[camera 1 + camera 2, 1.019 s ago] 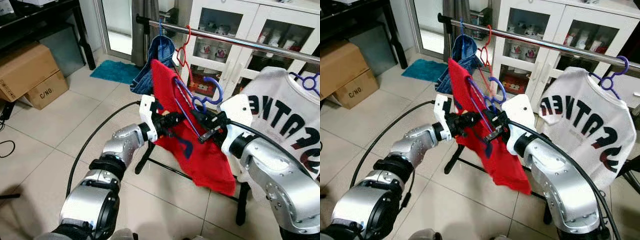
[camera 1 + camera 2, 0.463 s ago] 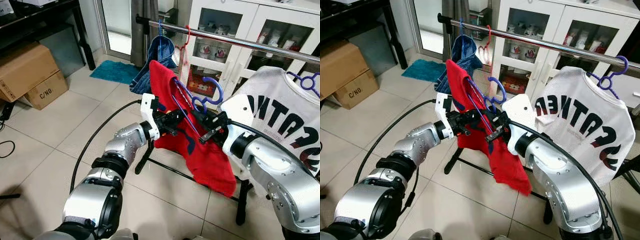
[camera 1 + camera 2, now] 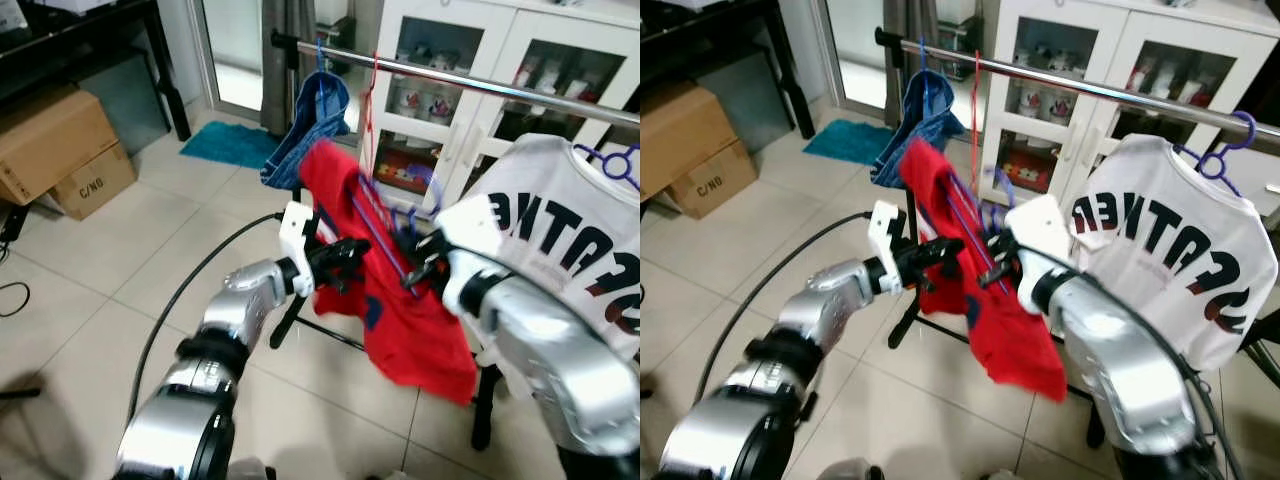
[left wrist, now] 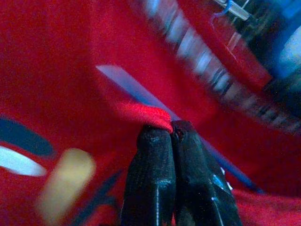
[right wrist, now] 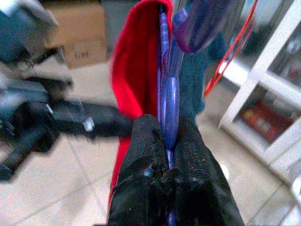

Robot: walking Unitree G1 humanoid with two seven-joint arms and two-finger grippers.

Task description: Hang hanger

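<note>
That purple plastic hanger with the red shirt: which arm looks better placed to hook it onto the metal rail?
Probably the right. The right gripper is shut on the purple plastic hanger, while the left gripper only pinches the red shirt. The metal rail lies above.

1. We're in a home, laundry corner: metal clothes rail point(image 3: 480, 82) carrying a white printed shirt point(image 3: 570, 235).
2. White glass-door cabinet point(image 3: 1110, 70) behind, pale tiled floor point(image 3: 90, 270).
3. Teal mat point(image 3: 228, 143), cardboard boxes point(image 3: 55, 145).
</note>
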